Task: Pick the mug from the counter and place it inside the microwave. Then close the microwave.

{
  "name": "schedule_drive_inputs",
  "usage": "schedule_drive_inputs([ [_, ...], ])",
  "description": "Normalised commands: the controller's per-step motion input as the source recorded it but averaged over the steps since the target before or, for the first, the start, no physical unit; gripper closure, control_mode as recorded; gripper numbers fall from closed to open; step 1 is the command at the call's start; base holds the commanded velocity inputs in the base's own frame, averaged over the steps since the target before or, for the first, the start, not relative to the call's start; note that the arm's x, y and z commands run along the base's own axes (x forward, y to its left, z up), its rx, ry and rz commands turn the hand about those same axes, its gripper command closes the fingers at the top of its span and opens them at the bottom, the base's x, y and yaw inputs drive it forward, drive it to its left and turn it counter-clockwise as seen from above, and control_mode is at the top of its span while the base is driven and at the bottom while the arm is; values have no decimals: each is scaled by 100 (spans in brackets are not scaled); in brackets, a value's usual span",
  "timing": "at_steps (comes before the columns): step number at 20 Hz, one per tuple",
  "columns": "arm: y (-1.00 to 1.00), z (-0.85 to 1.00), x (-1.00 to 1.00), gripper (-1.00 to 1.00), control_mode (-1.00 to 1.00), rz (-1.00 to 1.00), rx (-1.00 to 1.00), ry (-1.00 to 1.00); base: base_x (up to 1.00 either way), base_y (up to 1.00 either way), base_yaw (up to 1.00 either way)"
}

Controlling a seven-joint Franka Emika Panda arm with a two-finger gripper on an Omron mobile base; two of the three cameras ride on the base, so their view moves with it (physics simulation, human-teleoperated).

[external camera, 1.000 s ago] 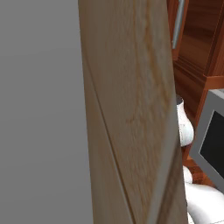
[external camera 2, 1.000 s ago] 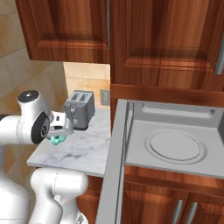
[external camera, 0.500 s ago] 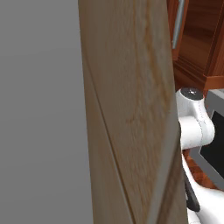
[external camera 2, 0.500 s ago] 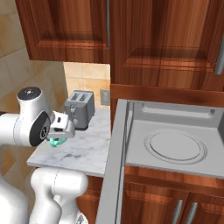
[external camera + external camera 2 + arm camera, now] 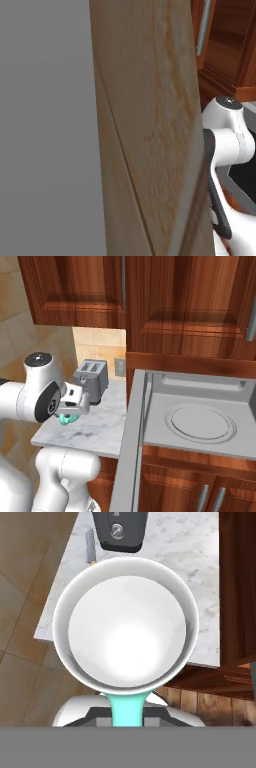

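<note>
Above marble counter (image 5: 95, 428): held mug (image 5: 126, 624).

The white arm's gripper (image 5: 70, 417) sits at the left, above the near left part of the marble counter (image 5: 100, 428), its fingers closed on the teal mug. A patch of the teal mug (image 5: 65, 419) shows just beneath the hand, clear of the counter surface. The grey toaster (image 5: 91, 380) stands upright at the back of the counter, just behind the hand. To the right, the microwave (image 5: 190, 416) stands open, its door (image 5: 131, 446) swung toward the camera. The round turntable plate (image 5: 200, 423) lies bare inside. Dark wooden cabinets (image 5: 180, 306) hang overhead.
</note>
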Motion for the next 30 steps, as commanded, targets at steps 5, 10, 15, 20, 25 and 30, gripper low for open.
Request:
schedule_drive_inputs([
  [5, 7, 0, -17, 100, -100, 0, -3, -9, 0, 0, 0],
  [10, 2, 0, -5, 100, -100, 0, 0, -2, 0, 0, 0],
  [15, 0, 0, 0, 100, -100, 0, 0, 0, 0, 0, 0],
  [20, 1, 0, 0, 100, -100, 0, 0, 0, 0, 0, 0],
  [25, 0, 0, -11, 100, 100, 0, 0, -2, -17, 0, 0],
  [30, 0, 0, 0, 100, 100, 0, 0, 0, -60, 0, 0],
])
